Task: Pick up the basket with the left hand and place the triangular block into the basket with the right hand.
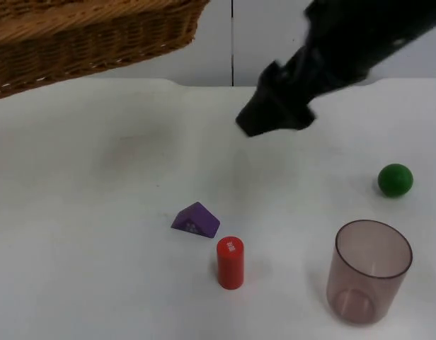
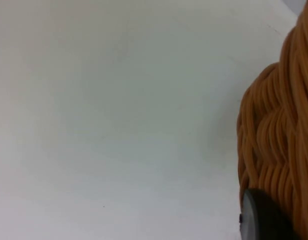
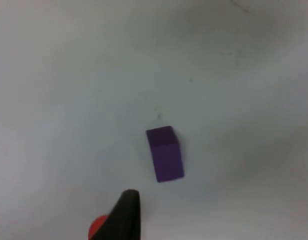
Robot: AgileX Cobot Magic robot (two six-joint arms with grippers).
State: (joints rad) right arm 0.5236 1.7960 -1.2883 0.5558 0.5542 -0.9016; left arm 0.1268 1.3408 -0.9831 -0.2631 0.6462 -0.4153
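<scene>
The wicker basket (image 1: 90, 39) hangs above the table's far left, off the surface. Its woven rim (image 2: 279, 130) runs close past my left gripper (image 2: 266, 220), which is shut on it. The purple triangular block (image 1: 196, 220) lies on the white table near the middle front, with nothing touching it. My right gripper (image 1: 264, 124) hovers above the table, behind and to the right of the block and well apart from it. The right wrist view looks down on the block (image 3: 165, 152).
A red cylinder (image 1: 230, 263) stands upright just right of and in front of the block, and its edge (image 3: 98, 227) is seen from the right wrist. A clear brownish cup (image 1: 372, 273) stands at the front right. A green ball (image 1: 395, 180) rests at the right.
</scene>
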